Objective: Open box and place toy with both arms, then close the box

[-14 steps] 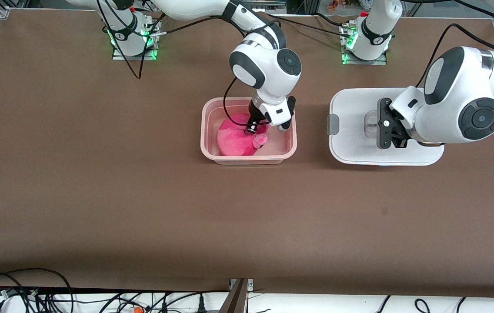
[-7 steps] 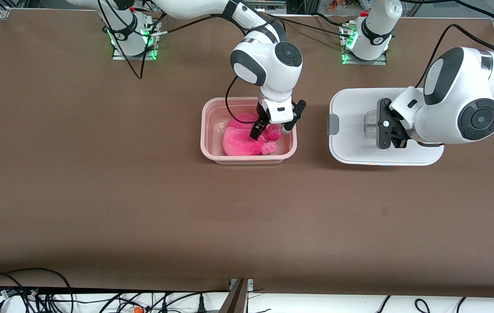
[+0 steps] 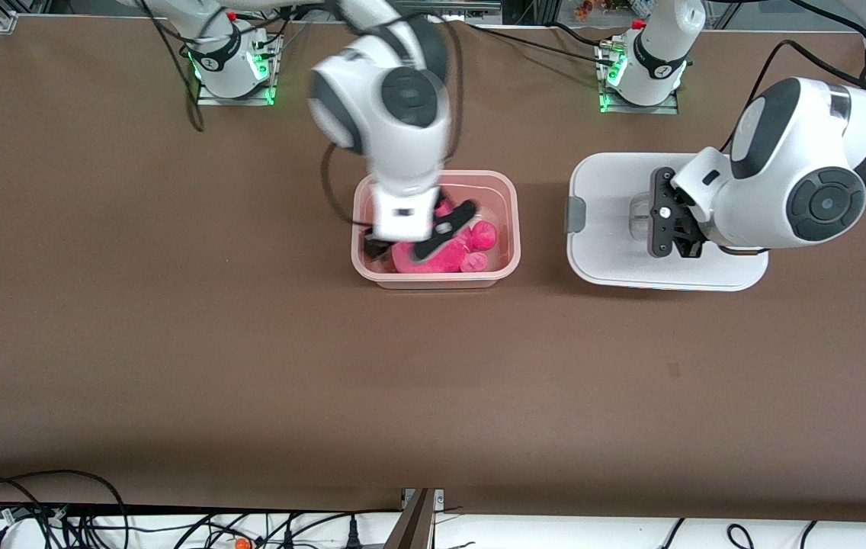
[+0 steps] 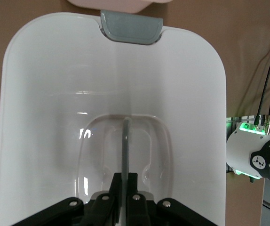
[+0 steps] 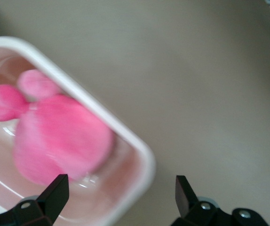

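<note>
The pale pink box [image 3: 513,229] stands open in the middle of the table, and the bright pink toy [image 3: 471,242] lies inside it. My right gripper [image 3: 414,242] hangs open and empty just above the box, over its end toward the right arm. The right wrist view shows the toy [image 5: 59,136] inside the box rim [image 5: 142,157], with the right gripper [image 5: 121,190] spread wide. The white lid [image 3: 608,198] is beside the box, toward the left arm's end. My left gripper [image 3: 658,225] is shut on the lid's clear handle [image 4: 125,136]; in the left wrist view the left gripper [image 4: 124,181] pinches it over the lid [image 4: 55,94].
A grey clip [image 4: 131,28] sits on the lid's edge that faces the box. The arm bases [image 3: 235,69] [image 3: 639,76] stand at the table's edge farthest from the front camera. Cables [image 3: 59,518] lie past the nearest edge. Bare brown tabletop [image 3: 250,343] surrounds the box.
My right gripper opened, let go of the toy, then rose and swung toward the right arm's end. The toy settled in the box. The left gripper and lid shifted slightly toward the box.
</note>
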`<state>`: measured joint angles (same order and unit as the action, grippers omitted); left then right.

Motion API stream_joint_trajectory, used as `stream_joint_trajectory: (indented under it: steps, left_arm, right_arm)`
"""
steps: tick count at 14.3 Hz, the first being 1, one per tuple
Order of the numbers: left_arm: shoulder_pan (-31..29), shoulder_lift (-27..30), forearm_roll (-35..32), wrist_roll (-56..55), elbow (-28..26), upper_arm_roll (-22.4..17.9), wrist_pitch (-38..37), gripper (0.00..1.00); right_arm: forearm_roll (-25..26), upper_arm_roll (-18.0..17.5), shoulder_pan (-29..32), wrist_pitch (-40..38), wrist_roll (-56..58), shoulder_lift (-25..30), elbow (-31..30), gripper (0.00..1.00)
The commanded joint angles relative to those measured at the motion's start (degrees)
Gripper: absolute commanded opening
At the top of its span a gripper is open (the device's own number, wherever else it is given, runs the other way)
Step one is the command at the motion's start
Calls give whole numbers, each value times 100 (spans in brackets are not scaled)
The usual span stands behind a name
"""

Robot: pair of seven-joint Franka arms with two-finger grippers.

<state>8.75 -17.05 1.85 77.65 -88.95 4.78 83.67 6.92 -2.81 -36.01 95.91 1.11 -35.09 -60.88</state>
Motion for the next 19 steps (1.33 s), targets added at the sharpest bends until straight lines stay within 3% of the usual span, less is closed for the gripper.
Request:
stream_joint_trajectory:
  steps: [1,3,5,8,10,13,16,18,19]
  left_arm:
    - [424,-526,305,-258,615,14,-115,0]
    - [959,-729,693,-521,843,5,-1,0]
    - [1504,-931,746,-1012,1177,5,175,0]
    - [2400,-1178,729,-2119,1337,5,859,0]
    - [2719,-1397,694,-2473,1337,-3,1447,0]
    - [2772,-1652,685,-2518,1328,5,2028,0]
    - [2816,-1819,694,-2518,1328,5,2197,0]
    - [2956,-1829,668,-2518,1319,5,2206,0]
    - [2974,-1837,676,-2518,1310,5,2215,0]
  right_arm:
    - [-261,-97,567,-737,3,703,-179,100]
    - [-296,-36,797,-1248,3,1195,-318,100]
    - [-323,270,798,-1215,-76,2063,-1176,100]
    - [-857,1078,798,-978,-94,3469,-2644,100]
    - [-885,1518,798,-890,-94,4034,-3174,100]
    - [-885,2142,798,-1021,-85,4264,-3412,100]
    - [-877,2486,798,-1013,-32,4344,-3519,100]
    - [-816,2356,1190,-943,2,4292,-3510,100]
    - [-806,1937,1550,-873,3,4282,-3510,100]
